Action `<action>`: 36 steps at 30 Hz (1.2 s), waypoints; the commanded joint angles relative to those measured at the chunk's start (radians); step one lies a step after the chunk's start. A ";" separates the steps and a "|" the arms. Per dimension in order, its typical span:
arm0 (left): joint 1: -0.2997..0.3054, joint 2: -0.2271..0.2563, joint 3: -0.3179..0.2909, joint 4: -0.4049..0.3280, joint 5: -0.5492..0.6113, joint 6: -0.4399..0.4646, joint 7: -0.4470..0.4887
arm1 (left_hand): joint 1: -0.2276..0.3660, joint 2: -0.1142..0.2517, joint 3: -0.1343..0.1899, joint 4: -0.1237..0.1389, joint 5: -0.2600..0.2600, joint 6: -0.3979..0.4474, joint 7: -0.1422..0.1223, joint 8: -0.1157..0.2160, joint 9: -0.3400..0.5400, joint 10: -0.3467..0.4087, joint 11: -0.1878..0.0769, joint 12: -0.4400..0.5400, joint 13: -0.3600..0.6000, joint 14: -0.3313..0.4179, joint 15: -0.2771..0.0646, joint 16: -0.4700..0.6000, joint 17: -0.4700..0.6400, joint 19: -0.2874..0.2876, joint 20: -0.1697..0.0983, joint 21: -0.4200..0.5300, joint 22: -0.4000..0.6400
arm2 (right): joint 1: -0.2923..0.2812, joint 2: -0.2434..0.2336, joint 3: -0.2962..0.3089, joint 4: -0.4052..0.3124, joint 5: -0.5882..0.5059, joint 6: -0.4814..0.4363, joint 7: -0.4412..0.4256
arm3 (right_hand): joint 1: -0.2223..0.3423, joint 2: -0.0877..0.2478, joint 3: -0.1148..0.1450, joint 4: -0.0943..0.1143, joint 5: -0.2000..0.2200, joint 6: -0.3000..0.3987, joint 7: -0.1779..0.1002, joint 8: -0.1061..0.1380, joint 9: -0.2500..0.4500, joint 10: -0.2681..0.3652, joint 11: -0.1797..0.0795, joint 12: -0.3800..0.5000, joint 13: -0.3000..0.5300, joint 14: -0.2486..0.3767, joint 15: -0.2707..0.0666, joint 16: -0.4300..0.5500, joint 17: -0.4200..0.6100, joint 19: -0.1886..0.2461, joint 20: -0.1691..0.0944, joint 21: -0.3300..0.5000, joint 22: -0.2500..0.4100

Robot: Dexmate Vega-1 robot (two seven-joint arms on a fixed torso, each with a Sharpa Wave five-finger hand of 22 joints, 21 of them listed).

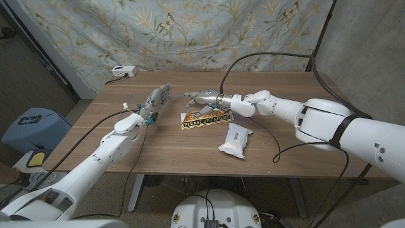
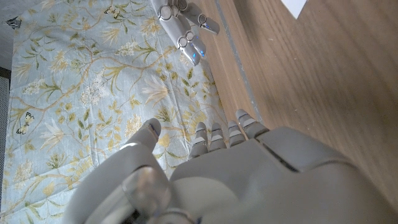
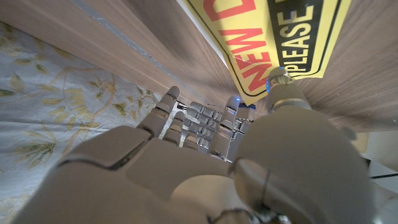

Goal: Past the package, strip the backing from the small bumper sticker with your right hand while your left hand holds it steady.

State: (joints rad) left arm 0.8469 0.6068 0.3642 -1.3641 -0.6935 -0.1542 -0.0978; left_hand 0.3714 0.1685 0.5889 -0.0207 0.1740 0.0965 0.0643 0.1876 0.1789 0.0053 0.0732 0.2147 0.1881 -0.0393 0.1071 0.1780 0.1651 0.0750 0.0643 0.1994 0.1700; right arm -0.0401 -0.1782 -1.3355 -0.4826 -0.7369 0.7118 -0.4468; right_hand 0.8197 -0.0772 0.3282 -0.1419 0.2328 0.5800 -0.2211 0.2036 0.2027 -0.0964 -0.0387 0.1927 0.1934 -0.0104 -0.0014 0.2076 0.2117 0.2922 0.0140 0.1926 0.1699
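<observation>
- Desk [image 1: 190,149]: wooden, w/ a floral cloth [image 1: 190,31] hung behind it & a white power strip [image 1: 124,71] at the far left corner.
- Right hand [image 1: 204,97]: reaches in over the desk's middle, just beyond the sticker's far edge. Right wrist view has its fingers [image 3: 231,112] curled near the yellow edge; can't tell if they pinch it.
- Left hand [image 1: 155,101]: left of the sticker, apart from it, fingers spread & holding nothing, palm upright per left wrist view.
- Bumper sticker [image 1: 207,118]: yellow w/ black band reading "PLEASE BE PATIENT", lying on the desk at the right hand's near side & beyond the package.
- Package [image 1: 235,140]: small white pouch, nearer the robot, just right of the sticker, untouched.
</observation>
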 commanded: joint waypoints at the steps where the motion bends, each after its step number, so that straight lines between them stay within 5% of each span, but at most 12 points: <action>1: -0.007 -0.006 0.006 0.002 0.002 0.006 0.002 | -0.006 0.001 0.002 -0.007 0.003 0.006 0.002 0.000 0.005 0.006 0.002 -0.003 0.005 0.004 0.003 -0.002 0.003 0.010 0.002 -0.003 0.005 | 0.028 0.038 -0.074 0.067 0.040 0.003 -0.059 | -0.003 0.000 -0.004 -0.001 0.007 0.019 0.001 0.010 0.005 0.012 -0.006 0.008 0.001 0.009 -0.006 0.009 0.003 0.014 -0.006 0.008 0.003; 16: -0.007 -0.010 0.005 0.018 -0.002 -0.007 -0.011 | -0.007 0.002 0.003 -0.007 0.003 0.006 0.003 0.000 0.005 0.006 0.003 -0.004 0.005 0.004 0.003 -0.001 0.003 0.010 0.003 -0.003 0.005 | 0.023 0.030 -0.077 0.023 0.058 -0.013 -0.035 | 0.002 0.001 -0.008 -0.003 0.013 0.078 0.002 0.036 0.010 0.049 -0.009 0.019 0.000 0.032 -0.019 0.016 0.002 0.035 -0.012 0.012 0.003; 36: 0.004 -0.006 0.001 0.007 -0.006 -0.002 -0.005 | -0.007 0.003 0.004 -0.009 0.003 0.007 0.004 0.000 0.005 0.007 0.003 -0.004 0.005 0.005 0.003 -0.001 0.003 0.011 0.002 -0.003 0.005 | 0.025 0.090 -0.107 0.097 0.099 -0.061 -0.035 | 0.019 -0.003 -0.016 -0.009 0.034 0.231 0.001 0.089 0.013 0.162 -0.051 0.040 -0.001 0.106 -0.058 0.036 0.002 0.097 -0.038 0.020 0.003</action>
State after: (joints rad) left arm 0.8411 0.5977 0.3691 -1.3492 -0.6996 -0.1609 -0.1094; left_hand 0.3714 0.1685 0.5919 -0.0237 0.1740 0.0964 0.0643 0.1877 0.1789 0.0053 0.0732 0.2147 0.1881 -0.0393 0.1071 0.1780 0.1651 0.0750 0.0643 0.1994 0.1700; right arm -0.0166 -0.1090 -1.4245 -0.4112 -0.6767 0.6966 -0.4837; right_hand 0.8239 -0.0812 0.3158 -0.1461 0.2591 0.7963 -0.2198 0.2849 0.2117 0.0508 -0.0859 0.2266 0.1905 0.0814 -0.0359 0.2374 0.2119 0.3734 -0.0232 0.2041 0.1698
